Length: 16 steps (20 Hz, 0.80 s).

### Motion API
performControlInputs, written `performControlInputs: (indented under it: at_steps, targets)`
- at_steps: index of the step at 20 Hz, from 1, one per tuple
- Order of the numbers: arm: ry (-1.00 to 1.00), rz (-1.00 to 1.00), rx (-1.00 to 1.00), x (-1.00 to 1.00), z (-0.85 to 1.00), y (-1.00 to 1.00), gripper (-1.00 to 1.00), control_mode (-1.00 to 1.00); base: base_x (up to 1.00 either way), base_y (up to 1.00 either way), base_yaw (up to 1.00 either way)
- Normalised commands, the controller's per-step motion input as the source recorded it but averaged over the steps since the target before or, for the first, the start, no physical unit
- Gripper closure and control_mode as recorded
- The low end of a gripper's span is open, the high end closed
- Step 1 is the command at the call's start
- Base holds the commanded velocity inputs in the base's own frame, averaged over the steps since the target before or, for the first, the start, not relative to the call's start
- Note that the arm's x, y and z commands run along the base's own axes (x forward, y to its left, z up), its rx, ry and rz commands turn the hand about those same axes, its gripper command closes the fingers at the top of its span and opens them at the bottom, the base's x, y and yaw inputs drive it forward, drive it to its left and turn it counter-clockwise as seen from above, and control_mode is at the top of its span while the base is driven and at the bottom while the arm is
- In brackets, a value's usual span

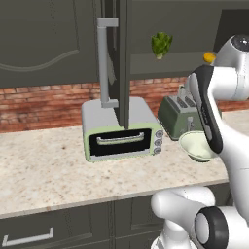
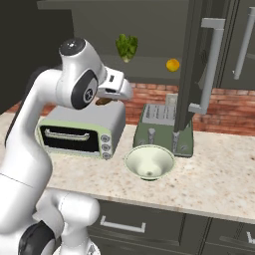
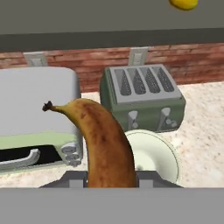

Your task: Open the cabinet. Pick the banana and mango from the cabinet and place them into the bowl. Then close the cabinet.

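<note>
On the worktop, from left to right, stand one toaster oven, one dark green toaster and one bowl, the bowl lying just in front of the toaster. Above them the cabinet has a door swung out, its bar handle edge-on to the right base view. Inside, one lettuce head sits on the shelf to the left and one mango to the right, well apart. The pincer is pinching the one banana near its lower end, the stem end pointing away from the hand; it hangs in the air in front of the toaster oven, above and to the left of the bowl. The banana is judged light and slightly soft, with a smooth curved skin that may pivot between the pads; a hold across its thick middle is the steadier one. The mango is judged small, smooth and rounded, likely to roll or slip, and is best taken across its narrow width. The bowl is empty; both fruits have yet to go in.
</note>
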Motion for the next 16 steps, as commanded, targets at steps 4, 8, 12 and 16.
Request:
performControlInputs:
  at_steps: [4, 8, 12, 16]
  targets:
    - [0.08, -0.01, 0.00, -0.26, -0.37, -0.16, 1.00, -1.00, 0.00, 0.00, 0.00]
    - [0.08, -0.01, 0.00, -0.24, -0.34, -0.16, 1.00, -1.00, 0.00, 0.00, 0.00]
    - [0.07, -0.01, 0.00, -0.18, -0.32, -0.15, 1.00, -1.00, 0.00, 0.00, 0.00]
    - [0.06, 0.00, 0.00, -0.07, -0.27, -0.19, 1.00, -1.00, 0.00, 0.00, 0.00]
